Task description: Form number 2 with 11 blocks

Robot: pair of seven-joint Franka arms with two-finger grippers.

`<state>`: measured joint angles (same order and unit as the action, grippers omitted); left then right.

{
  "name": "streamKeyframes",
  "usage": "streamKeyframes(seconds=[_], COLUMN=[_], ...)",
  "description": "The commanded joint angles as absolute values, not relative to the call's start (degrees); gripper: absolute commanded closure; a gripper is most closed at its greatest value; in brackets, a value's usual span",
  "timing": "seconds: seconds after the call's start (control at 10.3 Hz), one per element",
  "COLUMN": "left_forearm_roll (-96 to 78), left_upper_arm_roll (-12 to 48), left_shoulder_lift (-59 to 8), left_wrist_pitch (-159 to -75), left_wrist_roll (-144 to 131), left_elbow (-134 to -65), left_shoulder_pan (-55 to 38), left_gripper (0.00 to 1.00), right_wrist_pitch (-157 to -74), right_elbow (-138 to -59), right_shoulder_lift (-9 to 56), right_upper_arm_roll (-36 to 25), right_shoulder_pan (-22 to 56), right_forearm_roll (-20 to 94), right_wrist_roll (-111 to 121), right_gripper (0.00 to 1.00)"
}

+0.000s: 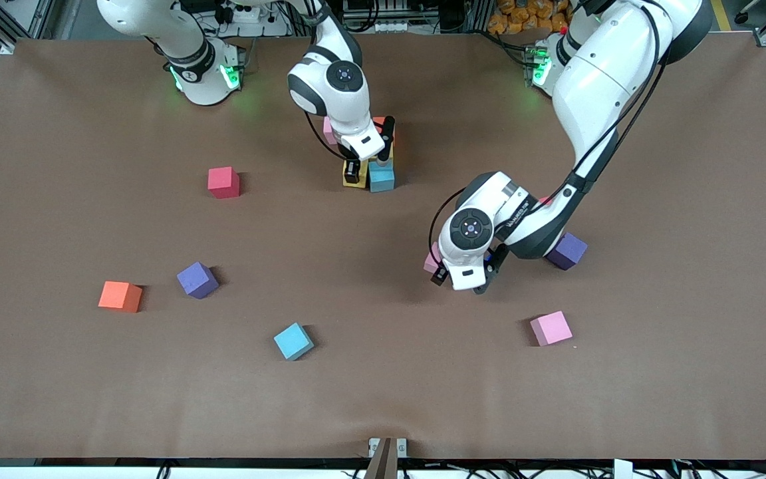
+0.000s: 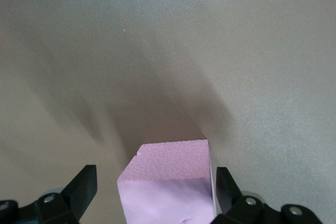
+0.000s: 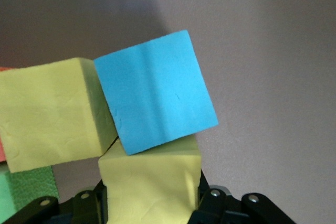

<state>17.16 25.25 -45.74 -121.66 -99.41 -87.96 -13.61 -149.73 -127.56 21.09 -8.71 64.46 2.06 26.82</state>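
My right gripper (image 1: pixel 368 165) is shut on a yellow block (image 3: pixel 149 182) at the partly built number 2 (image 1: pixel 370 159), near the robots' side of the table. A light blue block (image 3: pixel 155 93) touches it, turned askew, beside a second yellow block (image 3: pixel 52 114). A green block (image 3: pixel 26 192) shows at the edge. In the front view, pink (image 1: pixel 328 130) and orange (image 1: pixel 378 122) blocks lie under the arm. My left gripper (image 2: pixel 156 182) is open around a pink block (image 2: pixel 168 182) on the table (image 1: pixel 383 372), with a gap at one finger.
Loose cubes lie on the table: red (image 1: pixel 223 181), purple (image 1: pixel 197 279), orange (image 1: pixel 120 296), light blue (image 1: pixel 293 340), pink (image 1: pixel 550 328) and another purple (image 1: pixel 566 251) beside the left arm.
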Motion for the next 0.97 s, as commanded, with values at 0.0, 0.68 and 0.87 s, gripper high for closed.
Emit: streamKeyframes(seconds=[0.0, 0.68, 0.87], left_forearm_roll=[16.70, 16.87, 16.88], left_upper_arm_roll=[24.87, 24.87, 24.87], left_shoulder_lift=[-45.53, -45.62, -45.62], left_wrist_pitch=[-121.11, -121.11, -121.11], left_wrist_roll=[-100.37, -100.37, -100.37], left_elbow=[-87.45, -87.54, -87.54], left_shoulder_pan=[-14.06, -14.06, -13.98], left_gripper=[0.00, 0.00, 0.00], right_wrist_pitch=[-150.29, -151.34, -151.35], right_elbow=[-126.48, -126.47, -126.47], right_shoulder_lift=[22.06, 22.94, 23.03], right_upper_arm_roll=[-8.44, -8.26, -8.26], right_shoulder_pan=[64.68, 65.39, 65.48], right_forearm_roll=[2.55, 2.72, 2.72], right_wrist_roll=[26.28, 25.58, 24.44], right_gripper=[0.59, 0.50, 0.39])
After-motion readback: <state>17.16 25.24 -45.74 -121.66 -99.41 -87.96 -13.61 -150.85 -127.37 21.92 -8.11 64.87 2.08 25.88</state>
